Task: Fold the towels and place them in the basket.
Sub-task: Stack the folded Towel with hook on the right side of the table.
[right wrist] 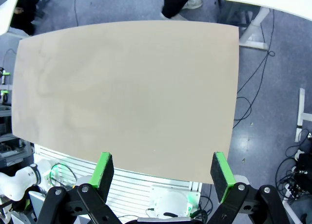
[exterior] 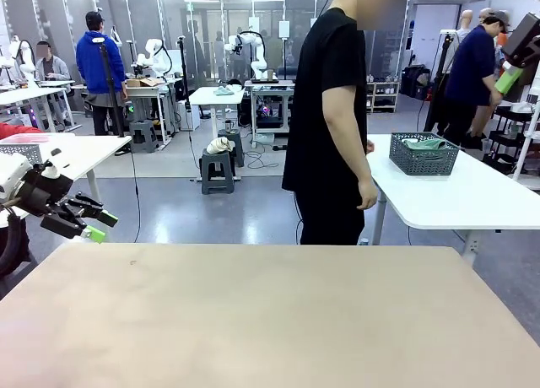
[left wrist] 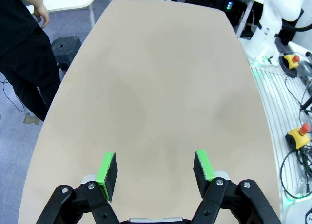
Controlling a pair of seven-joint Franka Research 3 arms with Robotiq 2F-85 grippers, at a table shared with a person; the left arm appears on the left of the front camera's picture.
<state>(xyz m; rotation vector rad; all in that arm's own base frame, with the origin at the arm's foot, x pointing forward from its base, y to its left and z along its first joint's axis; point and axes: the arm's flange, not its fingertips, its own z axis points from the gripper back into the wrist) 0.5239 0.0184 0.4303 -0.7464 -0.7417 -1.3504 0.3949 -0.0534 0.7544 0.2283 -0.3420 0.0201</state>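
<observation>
Green fingers (left wrist: 106, 174) of both grippers are spread, holding nothing; far right, dark grey mesh basket (exterior: 423, 154) sits upright beside a black-clothed person (exterior: 333, 118).

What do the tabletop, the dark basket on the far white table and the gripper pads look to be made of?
Tabletop: matte beige, probably laminate; flat, faintly smudged.
Basket: dark grey lattice, likely moulded plastic.
Pads: bright green, possibly rubbery; both the left gripper and the right gripper stand open.
</observation>
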